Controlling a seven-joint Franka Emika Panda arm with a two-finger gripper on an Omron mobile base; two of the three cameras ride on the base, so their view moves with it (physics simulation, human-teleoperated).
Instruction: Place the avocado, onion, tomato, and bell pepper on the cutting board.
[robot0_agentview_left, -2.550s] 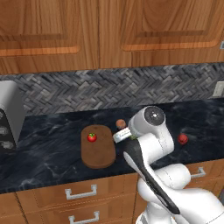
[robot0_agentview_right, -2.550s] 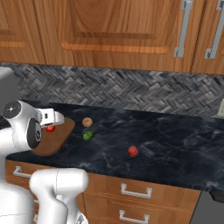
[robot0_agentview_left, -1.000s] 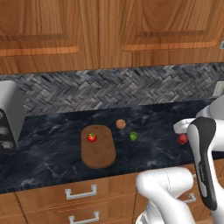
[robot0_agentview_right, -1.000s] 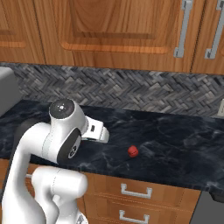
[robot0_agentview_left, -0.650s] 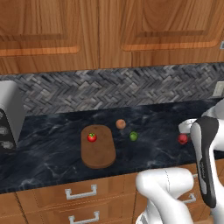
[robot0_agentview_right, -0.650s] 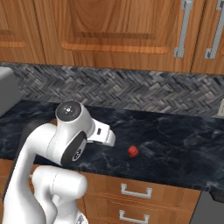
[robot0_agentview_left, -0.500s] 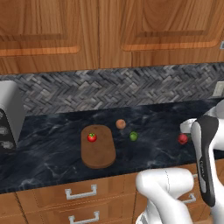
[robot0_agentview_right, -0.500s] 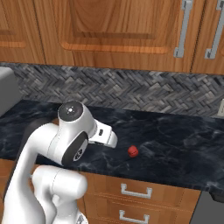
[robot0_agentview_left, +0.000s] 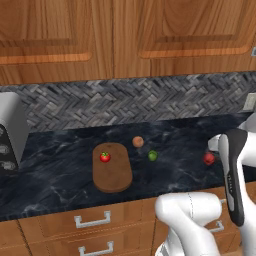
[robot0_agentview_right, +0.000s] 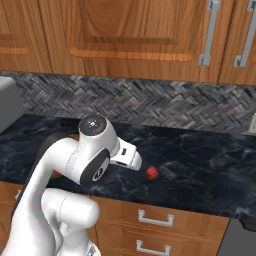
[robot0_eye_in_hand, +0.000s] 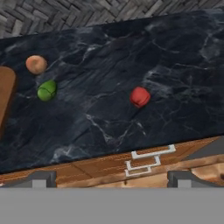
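The brown cutting board (robot0_agentview_left: 113, 172) lies on the dark counter with the bright red, green-topped tomato (robot0_agentview_left: 105, 157) on it. Just right of the board sit the tan onion (robot0_agentview_left: 138, 142) and the green avocado (robot0_agentview_left: 152, 155). Farther right, alone, lies the dull red bell pepper (robot0_agentview_left: 209, 158). My gripper (robot0_eye_in_hand: 112, 179) hangs open above the counter's front edge with nothing between its fingers, a little short of the bell pepper (robot0_eye_in_hand: 140, 96). The onion (robot0_eye_in_hand: 36, 64), the avocado (robot0_eye_in_hand: 47, 90) and the board's edge (robot0_eye_in_hand: 5, 94) lie to the left in the hand view.
A grey appliance (robot0_agentview_left: 9, 132) stands at the counter's left end. The herringbone backsplash (robot0_agentview_left: 130, 102) runs behind, with wooden cabinets above. Drawers with metal handles (robot0_eye_in_hand: 146, 159) sit below the counter's front edge. My own arm (robot0_agentview_right: 80, 160) hides the board in the right base view.
The arm has swung from over the cutting board to the right, toward the bell pepper, and crept a little closer in the last second. The foods have not moved.
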